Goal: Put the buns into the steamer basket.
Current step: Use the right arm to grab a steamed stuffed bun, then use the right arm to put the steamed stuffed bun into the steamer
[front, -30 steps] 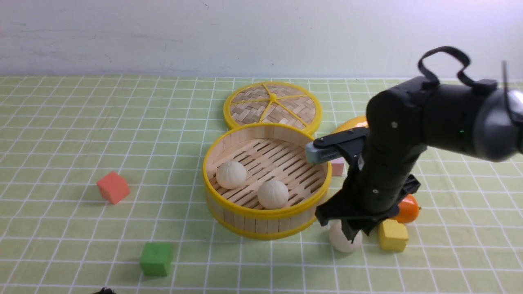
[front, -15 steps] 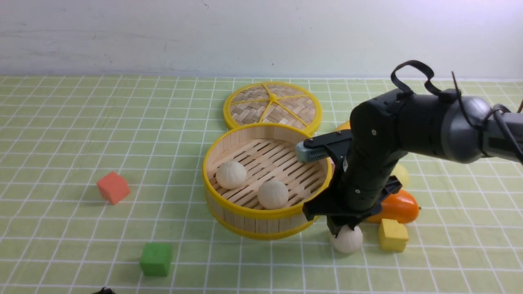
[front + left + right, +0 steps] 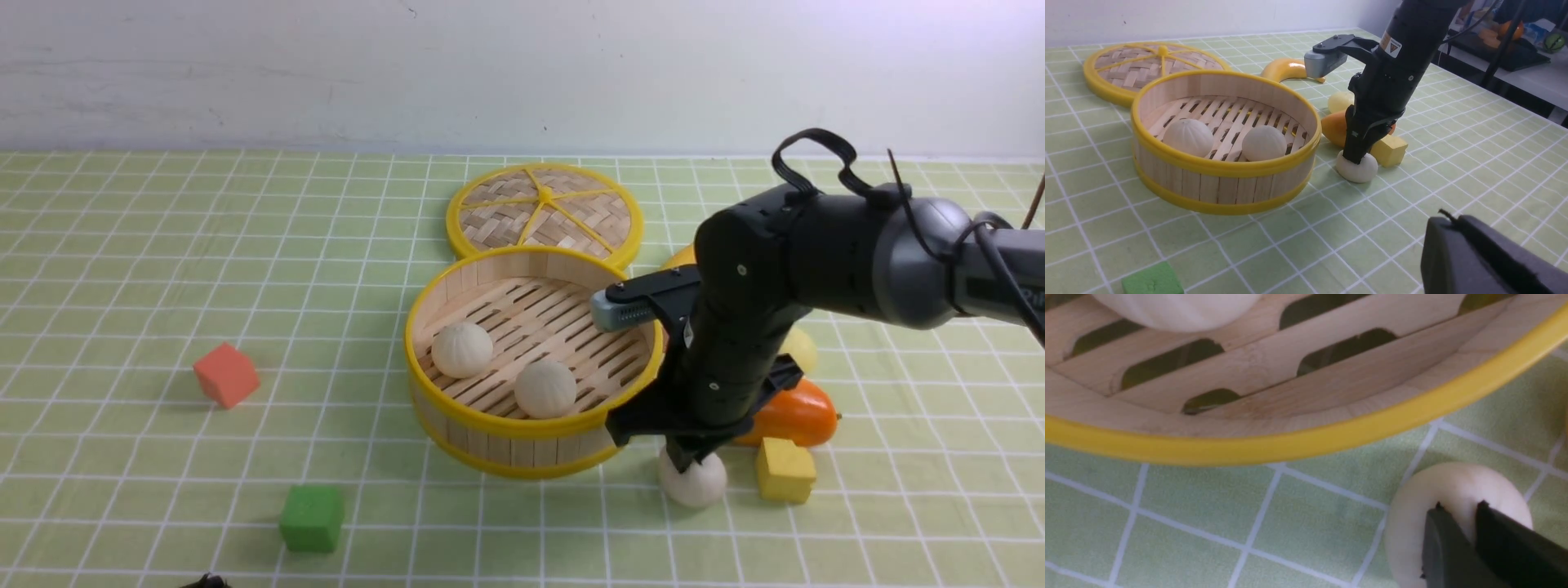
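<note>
The steamer basket [image 3: 531, 425] stands mid-table and holds two off-white buns [image 3: 462, 349] [image 3: 545, 389]. A third off-white bun [image 3: 694, 483] lies on the mat just right of the basket; it also shows in the left wrist view [image 3: 1357, 169] and the right wrist view [image 3: 1437, 490]. My right gripper [image 3: 684, 464] points down onto its top, jaws almost together and pinching the crown [image 3: 1457, 506]. The pale yellow bun [image 3: 800, 349] sits behind the arm. My left gripper [image 3: 1447, 214] is shut and empty, raised well above the table.
An orange mango [image 3: 796, 412] and a yellow cube [image 3: 784, 471] lie close to the right of the held bun. The woven lid [image 3: 544, 211] lies behind the basket. A red cube [image 3: 226, 374] and a green cube [image 3: 312, 517] sit to the left.
My right arm has swung left and lowered, bringing its fingertips onto the top of the bun. The bun has stayed on the mat.
</note>
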`<state>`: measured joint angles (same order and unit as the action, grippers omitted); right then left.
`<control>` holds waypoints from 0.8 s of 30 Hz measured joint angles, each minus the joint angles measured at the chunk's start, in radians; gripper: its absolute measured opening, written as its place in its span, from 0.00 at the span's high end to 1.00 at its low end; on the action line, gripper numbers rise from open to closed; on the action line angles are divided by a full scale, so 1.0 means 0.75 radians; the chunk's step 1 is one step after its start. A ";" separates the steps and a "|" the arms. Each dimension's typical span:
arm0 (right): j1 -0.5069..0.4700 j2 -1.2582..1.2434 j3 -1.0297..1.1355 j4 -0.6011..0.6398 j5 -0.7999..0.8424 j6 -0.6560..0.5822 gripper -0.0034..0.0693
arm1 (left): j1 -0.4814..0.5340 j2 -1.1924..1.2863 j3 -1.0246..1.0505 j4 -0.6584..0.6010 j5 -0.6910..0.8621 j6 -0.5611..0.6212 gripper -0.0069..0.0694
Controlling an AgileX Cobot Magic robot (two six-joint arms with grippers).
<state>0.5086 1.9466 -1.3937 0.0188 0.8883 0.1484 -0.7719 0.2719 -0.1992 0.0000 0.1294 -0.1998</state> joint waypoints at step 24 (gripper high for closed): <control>0.001 0.028 -0.448 0.010 -0.008 -0.094 0.94 | 0.000 0.000 0.000 0.000 0.000 0.000 0.88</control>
<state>0.5095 1.9676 -1.7300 0.0262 0.8824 0.0776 -0.7719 0.2719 -0.1992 0.0000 0.1294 -0.1998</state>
